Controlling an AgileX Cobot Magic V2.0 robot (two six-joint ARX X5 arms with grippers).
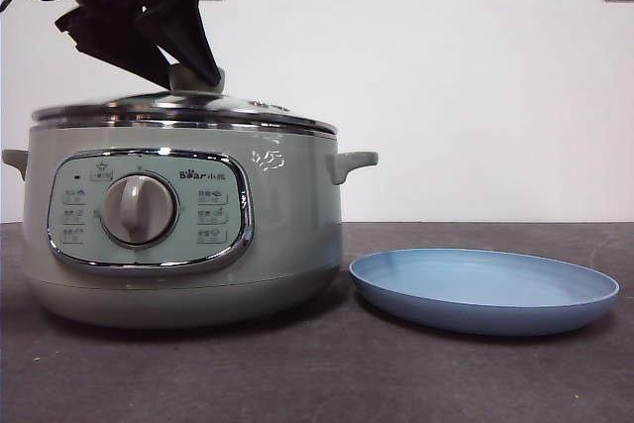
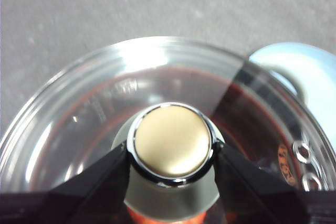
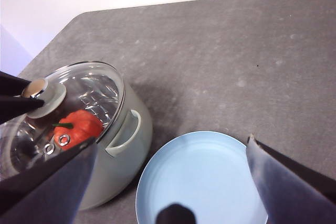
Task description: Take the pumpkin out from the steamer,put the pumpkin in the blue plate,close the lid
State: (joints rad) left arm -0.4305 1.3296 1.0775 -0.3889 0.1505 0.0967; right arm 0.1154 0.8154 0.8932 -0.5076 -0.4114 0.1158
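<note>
The steamer (image 1: 183, 235) reads "Bear" beside its dial. The left gripper (image 2: 170, 156) pinches the lid (image 1: 183, 106) by its knob (image 2: 172, 147), jaws pressed against both sides. The pumpkin (image 3: 77, 128) sits inside under the glass. The right gripper (image 3: 170, 182) hovers spread wide above the blue plate (image 1: 483, 289), at the steamer's 3 o'clock.

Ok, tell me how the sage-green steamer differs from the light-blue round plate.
The sage-green steamer is tall and deep; the light-blue round plate is low and shallow. The steamer is covered and holds an orange pumpkin; the plate lies open with nothing on it. Both are round and rest on the dark table.
</note>
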